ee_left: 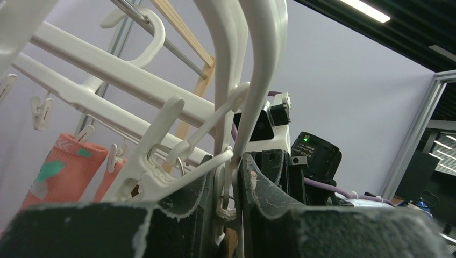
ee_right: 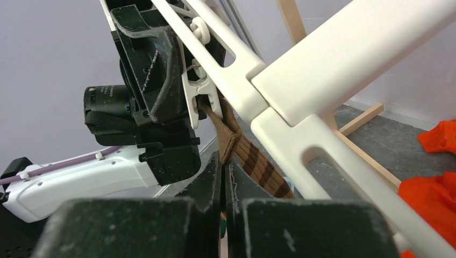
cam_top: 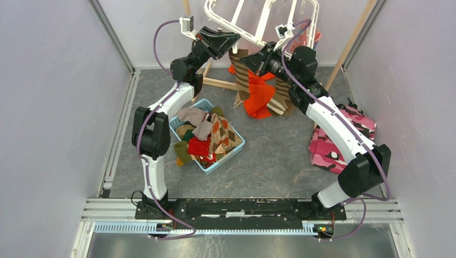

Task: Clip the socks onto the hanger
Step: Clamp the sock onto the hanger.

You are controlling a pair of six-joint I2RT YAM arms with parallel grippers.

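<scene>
The white hanger [cam_top: 253,24] hangs tilted at the back, its frame [ee_right: 322,75] large in the right wrist view. My left gripper [ee_left: 232,161] is shut on one of its small white clips [ee_left: 230,188], squeezing it. My right gripper [ee_right: 223,166] is shut on a brown-and-tan striped sock [ee_right: 258,164] and holds its top edge up against that clip [ee_right: 194,91]. I cannot tell whether the cloth sits inside the clip's mouth. The sock [cam_top: 244,80] hangs below both grippers. A pink sock with teal patches [ee_left: 62,172] hangs clipped further along the hanger.
A light blue basket [cam_top: 236,148] with several socks stands on the grey floor between the arms. An orange garment [cam_top: 259,99] lies on the floor below the hanger by the light wooden stand [cam_top: 220,83]. A pink camouflage cloth [cam_top: 333,145] lies to the right.
</scene>
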